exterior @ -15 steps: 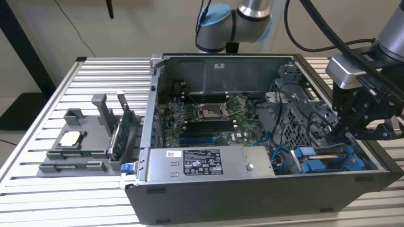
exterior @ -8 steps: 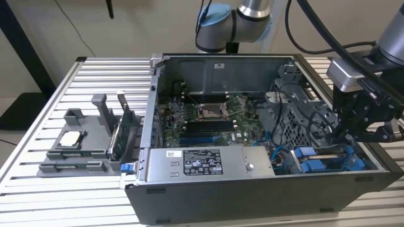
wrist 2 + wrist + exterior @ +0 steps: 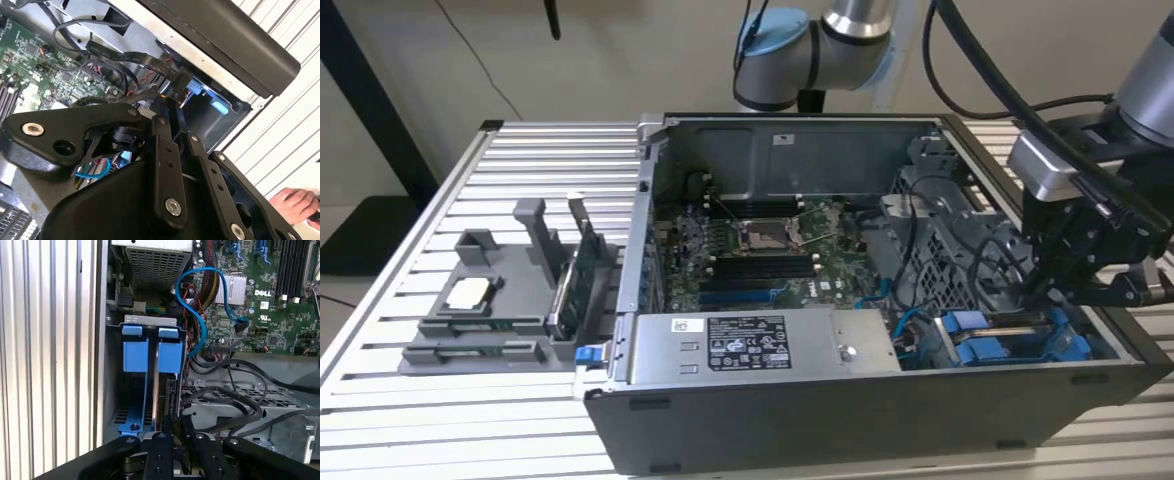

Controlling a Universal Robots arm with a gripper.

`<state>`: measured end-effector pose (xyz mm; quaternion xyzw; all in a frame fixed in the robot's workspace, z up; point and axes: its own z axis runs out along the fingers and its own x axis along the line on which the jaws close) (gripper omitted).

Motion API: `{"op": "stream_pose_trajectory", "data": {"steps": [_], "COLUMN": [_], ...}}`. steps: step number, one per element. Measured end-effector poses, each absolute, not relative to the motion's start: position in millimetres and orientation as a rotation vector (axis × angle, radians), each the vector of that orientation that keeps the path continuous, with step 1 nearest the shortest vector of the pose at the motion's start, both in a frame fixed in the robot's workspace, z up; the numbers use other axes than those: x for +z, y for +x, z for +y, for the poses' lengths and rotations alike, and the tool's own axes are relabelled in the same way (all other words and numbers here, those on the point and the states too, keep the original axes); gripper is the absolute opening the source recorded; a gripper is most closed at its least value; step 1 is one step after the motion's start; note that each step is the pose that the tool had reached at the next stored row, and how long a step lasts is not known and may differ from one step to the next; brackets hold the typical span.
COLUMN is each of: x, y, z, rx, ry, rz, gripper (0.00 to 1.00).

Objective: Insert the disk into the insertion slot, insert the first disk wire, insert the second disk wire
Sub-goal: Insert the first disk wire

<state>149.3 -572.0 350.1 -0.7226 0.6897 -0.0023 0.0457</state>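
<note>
The disk (image 3: 170, 390) stands edge-on in its blue carrier (image 3: 170, 356) inside the case's drive bay (image 3: 114, 390), next to a second blue carrier (image 3: 135, 355). My gripper (image 3: 174, 426) reaches down beside the disk's near edge, and its fingers look shut on a black disk wire's connector. In the exterior view the gripper (image 3: 1101, 300) hangs over the blue carriers (image 3: 1014, 342) at the case's front right corner. A blue data wire (image 3: 200, 305) loops from the motherboard toward the bay. Black wires (image 3: 235, 405) lie loose beside it. In the second wrist view the gripper (image 3: 170, 112) sits close to a black flat cable (image 3: 150, 61).
The open computer case (image 3: 854, 420) lies on a slatted metal table (image 3: 480, 420). Its power supply (image 3: 761, 345) is at the front and the motherboard (image 3: 761, 250) behind. A grey fixture with parts (image 3: 494, 300) stands at the exterior view's left. A person's hand (image 3: 295, 205) rests on the table.
</note>
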Motion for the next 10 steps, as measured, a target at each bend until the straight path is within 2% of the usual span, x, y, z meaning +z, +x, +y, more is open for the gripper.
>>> {"op": "stream_pose_trajectory", "data": {"steps": [10], "x": [347.3], "y": [149.3], "z": [-572.1], "rx": [-0.007], "ry": [-2.204], "rz": [2.108], "gripper": [0.19]}}
